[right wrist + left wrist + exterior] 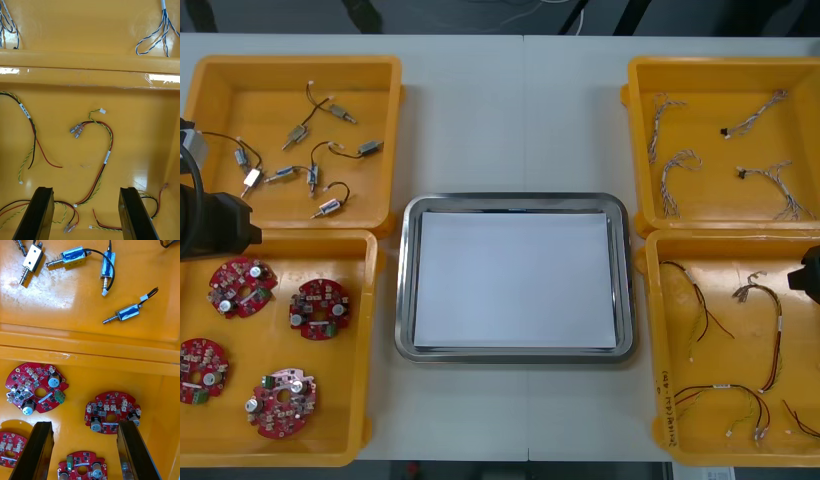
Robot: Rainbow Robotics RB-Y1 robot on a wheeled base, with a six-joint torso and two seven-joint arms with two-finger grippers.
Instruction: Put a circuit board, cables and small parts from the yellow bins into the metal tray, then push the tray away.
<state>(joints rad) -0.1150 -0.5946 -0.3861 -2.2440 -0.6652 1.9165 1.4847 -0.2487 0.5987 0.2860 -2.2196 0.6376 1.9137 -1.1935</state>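
Note:
The metal tray (515, 278), white inside and holding nothing, lies mid-table. Several round red circuit boards (317, 308) lie in the near left yellow bin (366, 340). My left gripper (84, 453) hangs open above them, with one board (112, 417) just beyond its fingers and another (36, 387) off to one side. In the front view the left arm (215, 225) is at the left edge. My right gripper (86, 215) is open over the near right bin (655, 350), above a curved red and yellow cable (99, 150). Its arm (808, 272) shows at the right edge.
The far left bin (295, 62) holds several small metal parts (127, 312) with black leads. The far right bin (720, 62) holds twisted blue and white cables (155, 32). More red and yellow cables (720, 395) lie in the near right bin. Bin walls stand between the compartments.

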